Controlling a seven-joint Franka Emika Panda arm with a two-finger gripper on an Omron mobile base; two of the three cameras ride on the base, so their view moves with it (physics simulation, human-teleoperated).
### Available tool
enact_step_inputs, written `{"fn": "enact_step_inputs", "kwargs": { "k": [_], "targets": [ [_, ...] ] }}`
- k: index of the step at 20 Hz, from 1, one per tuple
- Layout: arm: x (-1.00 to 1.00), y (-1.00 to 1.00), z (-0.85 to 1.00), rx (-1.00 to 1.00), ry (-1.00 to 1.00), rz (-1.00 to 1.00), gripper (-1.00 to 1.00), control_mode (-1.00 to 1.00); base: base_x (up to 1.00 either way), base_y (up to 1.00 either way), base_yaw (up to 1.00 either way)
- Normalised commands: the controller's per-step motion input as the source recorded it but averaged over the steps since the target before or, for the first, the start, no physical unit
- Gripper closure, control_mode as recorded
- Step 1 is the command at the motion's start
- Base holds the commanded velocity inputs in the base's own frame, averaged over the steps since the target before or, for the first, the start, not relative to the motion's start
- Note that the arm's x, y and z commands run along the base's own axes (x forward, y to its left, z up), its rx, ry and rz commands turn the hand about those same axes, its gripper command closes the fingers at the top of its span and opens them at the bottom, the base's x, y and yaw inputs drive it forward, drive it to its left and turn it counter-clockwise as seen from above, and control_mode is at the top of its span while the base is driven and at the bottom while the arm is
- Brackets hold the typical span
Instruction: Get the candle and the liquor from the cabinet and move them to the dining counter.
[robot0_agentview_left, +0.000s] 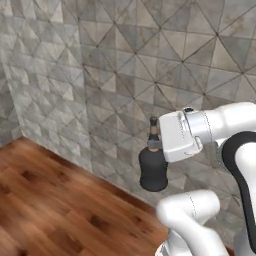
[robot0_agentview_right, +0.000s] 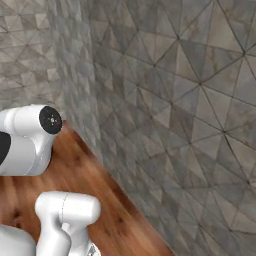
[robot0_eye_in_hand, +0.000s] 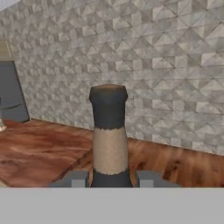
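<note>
— So where do we stand with the liquor (robot0_agentview_left: 152, 172)?

— We have it in the claw (robot0_agentview_left: 154, 144). At the centre of the left base view the black bell-shaped bottle hangs upright from the white hand, the two fingers pinched narrow on its thin neck below the tan band. Its base is in the air, clear of the wooden floor (robot0_agentview_left: 55, 210) at the lower left of that frame.

— And from the hand view?

— There the neck of the liquor (robot0_eye_in_hand: 109, 135) rises straight up the middle of the frame between the two dark fingertips (robot0_eye_in_hand: 74, 179), with the stopper at centre. So the bottle's long axis runs vertically, crosswise to the line between the fingers, and it sits right inside the grip, not beside it.

— What is around us?

— A grey tiled wall (robot0_agentview_left: 150, 60) fills the upper part of both base views, close behind the bottle. Wood-grain surface lies below it, lower left in both.

— Can we see the candle or the dining counter?

— We cannot say; we would not call the wood below us the dining counter from these frames.

— What does the coming move turn on, then?

— We judge it is keeping the bottle upright while it is carried: it hangs below the claw by its neck, so any tilt of the hand swings the heavy body.
</note>
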Motion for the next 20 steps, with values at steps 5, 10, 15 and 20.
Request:
{"fn": "enact_step_inputs", "kwargs": {
  "k": [5,10,15,20],
  "targets": [
    [0.00,0.00,0.00,0.00,0.00,0.00,1.00,1.00,-0.10,0.08,0.58],
    [0.00,0.00,0.00,0.00,0.00,0.00,1.00,1.00,-0.20,-0.01,0.58],
    [0.00,0.00,0.00,0.00,0.00,0.00,1.00,1.00,-0.16,0.00,0.60],
    [0.00,0.00,0.00,0.00,0.00,0.00,1.00,1.00,-0.03,-0.19,0.60]
  ]
}}
